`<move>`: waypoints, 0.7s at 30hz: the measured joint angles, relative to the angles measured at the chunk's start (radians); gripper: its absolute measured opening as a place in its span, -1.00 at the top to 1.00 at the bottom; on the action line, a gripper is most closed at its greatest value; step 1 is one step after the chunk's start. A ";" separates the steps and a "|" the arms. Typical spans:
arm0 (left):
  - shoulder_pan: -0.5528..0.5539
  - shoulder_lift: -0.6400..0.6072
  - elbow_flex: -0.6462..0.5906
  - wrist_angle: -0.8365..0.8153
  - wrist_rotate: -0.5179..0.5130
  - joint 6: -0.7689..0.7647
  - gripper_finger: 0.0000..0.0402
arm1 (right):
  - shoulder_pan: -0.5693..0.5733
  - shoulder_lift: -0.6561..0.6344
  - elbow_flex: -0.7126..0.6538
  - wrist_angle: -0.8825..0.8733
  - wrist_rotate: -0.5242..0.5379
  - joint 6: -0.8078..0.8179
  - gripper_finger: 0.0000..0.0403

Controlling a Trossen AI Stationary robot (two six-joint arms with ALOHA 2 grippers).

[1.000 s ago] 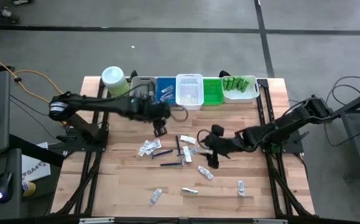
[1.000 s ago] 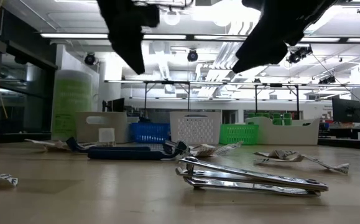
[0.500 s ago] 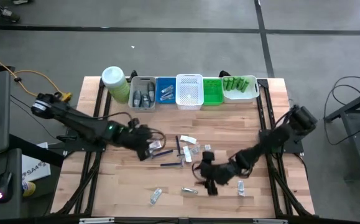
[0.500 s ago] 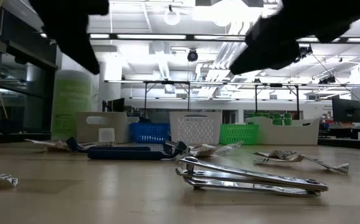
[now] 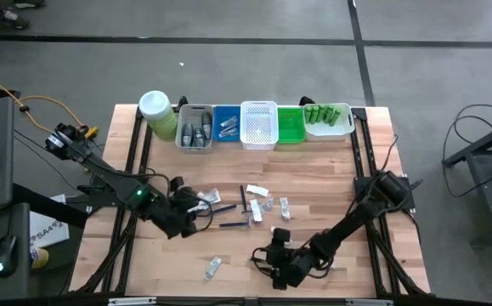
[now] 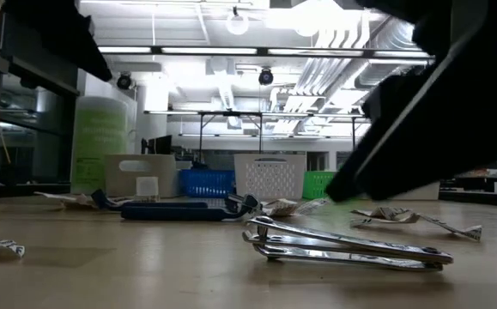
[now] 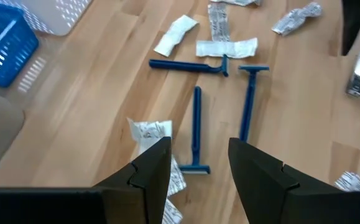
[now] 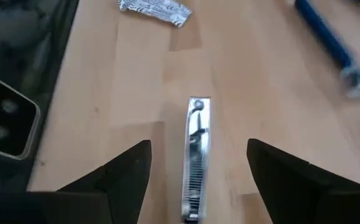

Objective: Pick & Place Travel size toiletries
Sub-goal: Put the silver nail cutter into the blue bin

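Observation:
Toiletries lie loose on the wooden table (image 5: 169, 255): blue razors (image 7: 195, 127), crumpled sachets (image 7: 150, 132) and a metal nail clipper (image 8: 195, 155). My left gripper (image 5: 193, 212) hangs open over the left part of the scatter. One razor's head end and a sachet lie just ahead of its fingers (image 7: 155, 168). My right gripper (image 8: 198, 155) is open and low near the front edge. Its two fingers stand on either side of the clipper (image 6: 342, 245), which lies flat along their direction. I see no touch.
A row of bins stands along the far edge: grey (image 5: 195, 127), blue (image 5: 226, 123), white (image 5: 258, 123), green (image 5: 290, 125) and a white tray with green bottles (image 5: 328, 119). A pale-green jar (image 5: 155, 110) stands at the far left. Another sachet (image 5: 213, 268) lies near the front edge.
My left gripper has swung from the far bins toward the table's near left and sunk a little, coming over the sachets and razors. My right gripper has gone toward the near edge and down, coming to straddle the nail clipper. Nothing on the table has moved.

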 joint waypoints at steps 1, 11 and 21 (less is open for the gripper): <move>-0.009 0.000 0.000 -0.001 -0.002 -0.006 0.21 | 0.003 0.009 0.002 0.005 0.000 0.026 -0.28; -0.044 0.000 0.000 -0.001 -0.029 -0.025 0.21 | 0.039 0.068 0.002 0.020 0.012 -0.004 -0.14; -0.043 0.000 0.000 -0.009 -0.030 -0.025 0.21 | 0.039 0.089 0.004 -0.010 0.067 -0.014 0.21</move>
